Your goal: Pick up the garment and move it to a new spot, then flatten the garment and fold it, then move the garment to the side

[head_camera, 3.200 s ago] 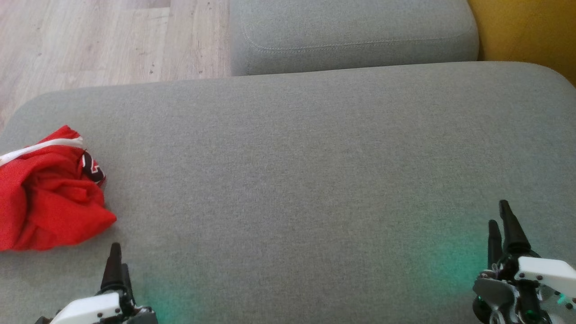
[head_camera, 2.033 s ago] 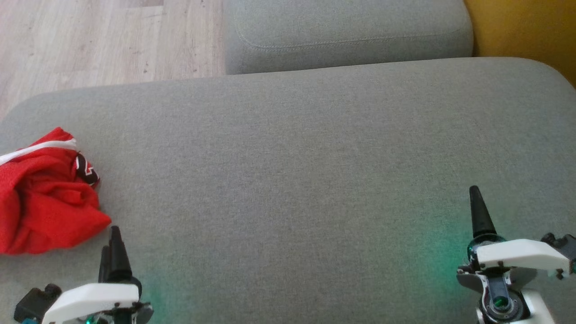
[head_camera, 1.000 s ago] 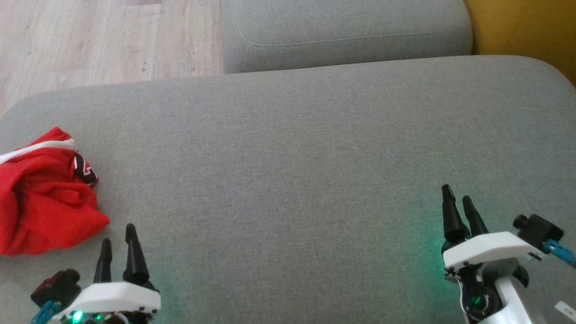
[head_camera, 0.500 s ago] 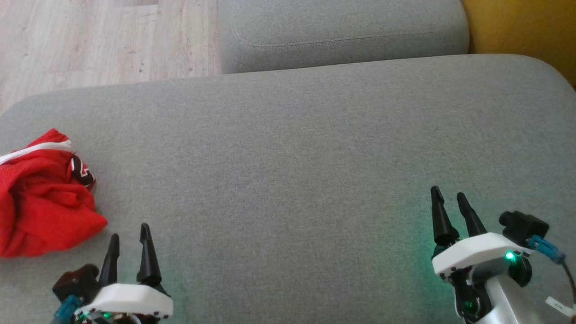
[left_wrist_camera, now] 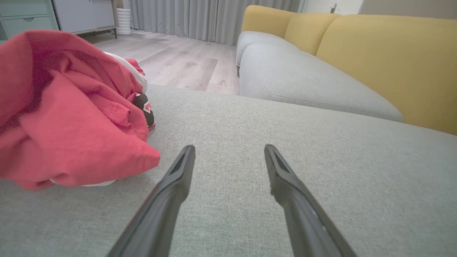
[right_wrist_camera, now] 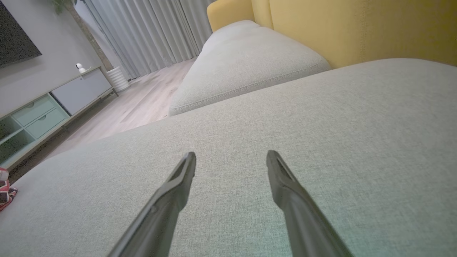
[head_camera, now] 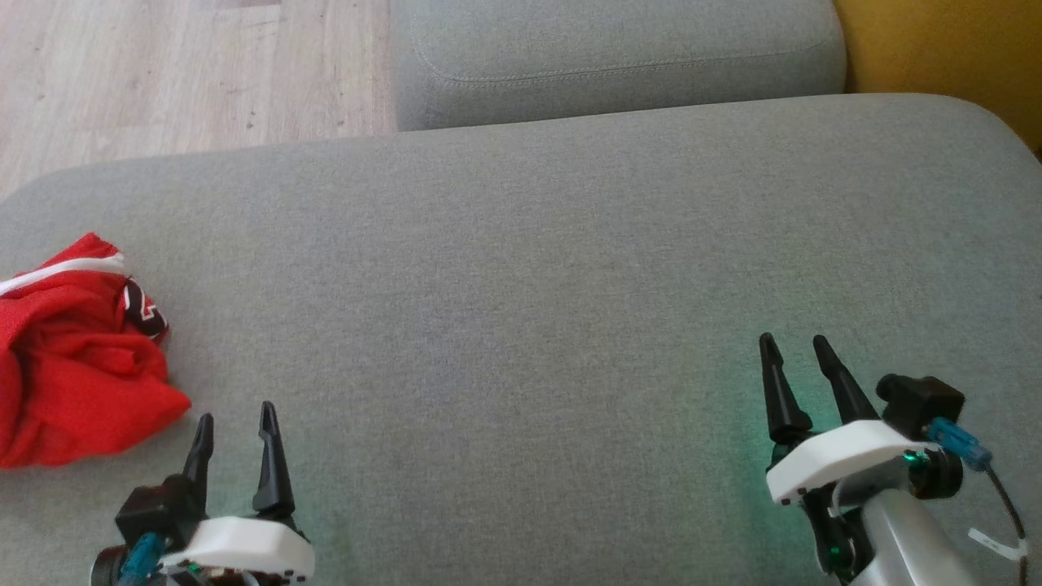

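Rolling level since a moment ago, your left claw (head_camera: 235,412) and right claw (head_camera: 791,339) sit fingers apart; the garment (head_camera: 73,358) lies untouched, so grab it next.

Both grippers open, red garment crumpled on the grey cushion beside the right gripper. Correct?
Wrong side. The red garment lies crumpled on the grey cushion beside the left gripper, not the right gripper; the head view shows it. Both grippers are open.

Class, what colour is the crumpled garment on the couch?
Red garment, with white trim; clearest in the left wrist view.
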Controlling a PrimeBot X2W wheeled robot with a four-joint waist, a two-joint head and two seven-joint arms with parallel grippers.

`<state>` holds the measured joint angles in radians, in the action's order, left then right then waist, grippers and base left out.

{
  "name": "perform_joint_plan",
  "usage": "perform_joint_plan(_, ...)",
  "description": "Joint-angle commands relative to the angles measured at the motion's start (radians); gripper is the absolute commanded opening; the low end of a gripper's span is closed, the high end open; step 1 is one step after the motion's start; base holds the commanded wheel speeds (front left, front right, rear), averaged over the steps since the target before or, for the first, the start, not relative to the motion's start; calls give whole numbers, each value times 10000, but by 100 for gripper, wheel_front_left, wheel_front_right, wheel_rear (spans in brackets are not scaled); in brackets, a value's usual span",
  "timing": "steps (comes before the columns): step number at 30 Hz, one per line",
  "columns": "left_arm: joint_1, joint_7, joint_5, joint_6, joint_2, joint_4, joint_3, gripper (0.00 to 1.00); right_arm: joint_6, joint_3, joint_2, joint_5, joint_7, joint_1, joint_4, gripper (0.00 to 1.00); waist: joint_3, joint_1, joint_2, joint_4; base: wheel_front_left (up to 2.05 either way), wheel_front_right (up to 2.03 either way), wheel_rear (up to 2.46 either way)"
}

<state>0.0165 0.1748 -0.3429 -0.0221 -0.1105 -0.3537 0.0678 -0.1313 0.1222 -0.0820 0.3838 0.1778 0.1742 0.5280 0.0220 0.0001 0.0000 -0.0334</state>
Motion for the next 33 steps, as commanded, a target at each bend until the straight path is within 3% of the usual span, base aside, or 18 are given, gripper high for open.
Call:
perform_joint_plan(1,494,218,439,86,-224,234,-206,100,5,275,-89,-445,194,554,-265,100,5,-1,0,-8,0,0,0)
perform_joint_plan(14,460,575,1757,279,-144,-13,-374,100,5,236,-34,-1970,547,702,271,100,3,-1,0,-71,0,0,0)
perform_joint_plan(24,381,870,2667,360,75,-147,-927,100,6,-615,187,-3237,839,657,392,100,-4,-1,0,-108,0,0,0)
perform_joint_plan(33,307,870,2694,188,302,-215,-1248,100,6,-918,294,-3282,839,586,404,100,7,-1,0,-111,0,0,0)
